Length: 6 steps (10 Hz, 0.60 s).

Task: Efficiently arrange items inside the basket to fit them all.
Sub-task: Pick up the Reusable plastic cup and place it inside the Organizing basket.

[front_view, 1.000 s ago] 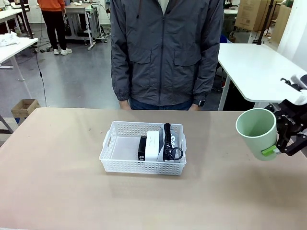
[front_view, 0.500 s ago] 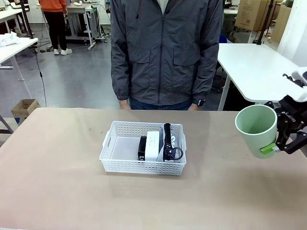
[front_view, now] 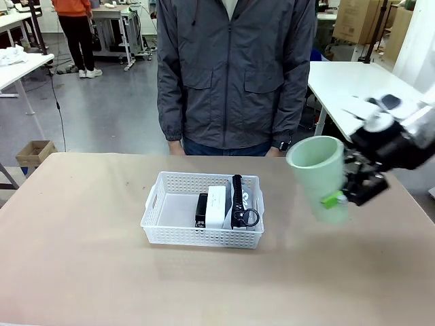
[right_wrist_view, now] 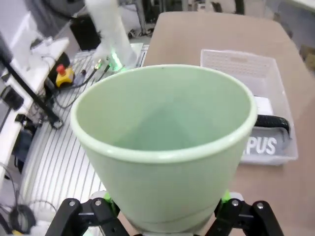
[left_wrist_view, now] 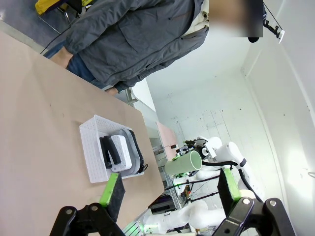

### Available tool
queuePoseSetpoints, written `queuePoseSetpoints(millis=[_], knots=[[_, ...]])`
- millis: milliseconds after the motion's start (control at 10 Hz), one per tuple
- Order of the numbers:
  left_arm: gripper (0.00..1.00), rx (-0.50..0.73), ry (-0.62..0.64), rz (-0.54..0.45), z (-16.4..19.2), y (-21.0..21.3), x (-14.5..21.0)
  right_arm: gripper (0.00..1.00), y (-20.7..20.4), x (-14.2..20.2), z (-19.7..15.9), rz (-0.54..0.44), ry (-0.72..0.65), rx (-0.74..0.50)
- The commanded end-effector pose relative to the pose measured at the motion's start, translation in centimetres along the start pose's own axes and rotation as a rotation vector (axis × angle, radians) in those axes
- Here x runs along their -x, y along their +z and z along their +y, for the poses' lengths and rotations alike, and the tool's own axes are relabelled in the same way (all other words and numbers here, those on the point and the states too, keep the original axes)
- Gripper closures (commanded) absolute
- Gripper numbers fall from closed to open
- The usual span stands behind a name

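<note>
While my left gripper (left_wrist_view: 167, 189) waits with jaws wide and nothing in them, the basket (front_view: 178, 233) already keeps stapler (front_view: 201, 210), box (front_view: 216, 206) and pouch (front_view: 242, 205) on its right side. My right gripper (front_view: 344, 193) clamps the cup (front_view: 318, 175) in the air, right of the basket; only it remains.

The one readable print is in the right wrist view: pale capital letters reading "PUS" on a grey item (right_wrist_view: 263, 145) lying in the white basket (right_wrist_view: 246, 64), just past the rim of the green cup (right_wrist_view: 162, 147); the start of the word is hidden behind the cup. In the front and left wrist views no lettering is legible on anything on the bench.
</note>
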<state>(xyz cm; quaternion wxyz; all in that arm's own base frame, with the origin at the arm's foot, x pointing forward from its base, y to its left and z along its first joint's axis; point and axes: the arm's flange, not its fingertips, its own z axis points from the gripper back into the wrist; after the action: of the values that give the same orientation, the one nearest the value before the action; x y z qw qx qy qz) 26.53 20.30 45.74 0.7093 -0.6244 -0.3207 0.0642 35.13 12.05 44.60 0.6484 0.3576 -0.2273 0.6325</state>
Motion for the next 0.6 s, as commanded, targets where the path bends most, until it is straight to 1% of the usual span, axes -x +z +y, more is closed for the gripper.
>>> queuePoseSetpoints(millis=[0, 100, 200, 300, 400, 500], knots=[[0.0, 0.02, 0.004, -0.016, -0.5, -0.2, -0.1, 0.16, -3.5, -6.1, -1.8, 0.033, -0.24, 0.023], [0.0, 0.02, 0.004, -0.016, -0.5, -0.2, -0.1, 0.16, -5.7, -8.8, -2.3, 0.019, -0.411, 0.065], [0.0, 0.02, 0.004, -0.016, -0.5, -0.2, -0.1, 0.16, -7.8, -11.0, -2.6, 0.001, -0.53, 0.065], [0.0, 0.02, 0.004, -0.016, -0.5, -0.2, -0.1, 0.16, -9.8, -12.8, -2.9, -0.001, -0.595, 0.052], [0.0, 0.02, 0.004, -0.016, -0.5, -0.2, -0.1, 0.16, -12.0, -14.3, -3.5, 0.014, -0.678, 0.065], [0.0, 0.02, 0.004, -0.016, -0.5, -0.2, -0.1, 0.16, -13.8, -15.6, -4.4, -0.027, -0.789, 0.139]])
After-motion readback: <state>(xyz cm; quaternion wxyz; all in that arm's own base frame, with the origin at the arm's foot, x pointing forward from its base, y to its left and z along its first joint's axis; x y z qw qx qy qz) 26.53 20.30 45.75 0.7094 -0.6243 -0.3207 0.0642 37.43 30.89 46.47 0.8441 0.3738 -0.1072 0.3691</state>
